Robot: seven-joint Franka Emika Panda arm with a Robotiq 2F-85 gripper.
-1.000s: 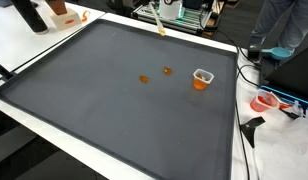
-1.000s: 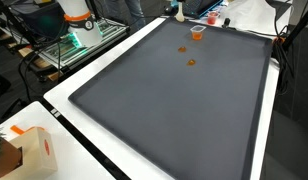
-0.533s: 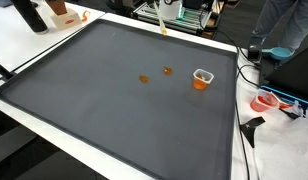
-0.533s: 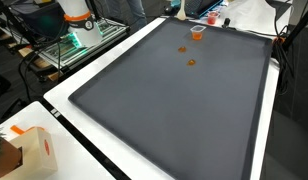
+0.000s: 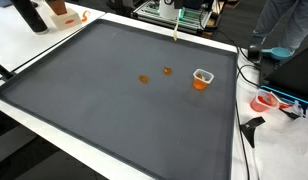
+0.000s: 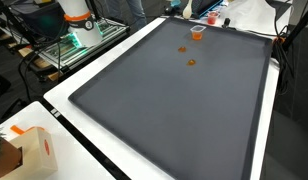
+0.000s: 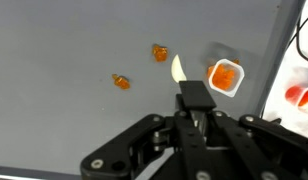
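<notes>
My gripper [image 7: 197, 122] is shut on a pale spoon that points ahead over the dark grey mat [image 7: 64, 110]. In an exterior view the tool hangs as a thin tan stick [image 5: 175, 30] above the mat's far edge. The gripper itself is out of sight there. A small clear cup [image 7: 225, 76] with orange contents sits just right of the spoon tip, and shows in both exterior views [image 5: 202, 79] [image 6: 197, 31]. Two orange pieces [image 7: 160, 53] [image 7: 121, 82] lie loose on the mat left of the spoon.
The mat [image 5: 114, 110] lies on a white table. A cardboard box [image 6: 34, 150] stands at one corner. Red and white items [image 5: 266, 101] and cables lie beyond the mat's edge by the cup. A person [image 5: 284, 25] stands at the back.
The held tool has shifted to the right along the mat's far edge in the exterior view. The cup and the orange pieces have not moved.
</notes>
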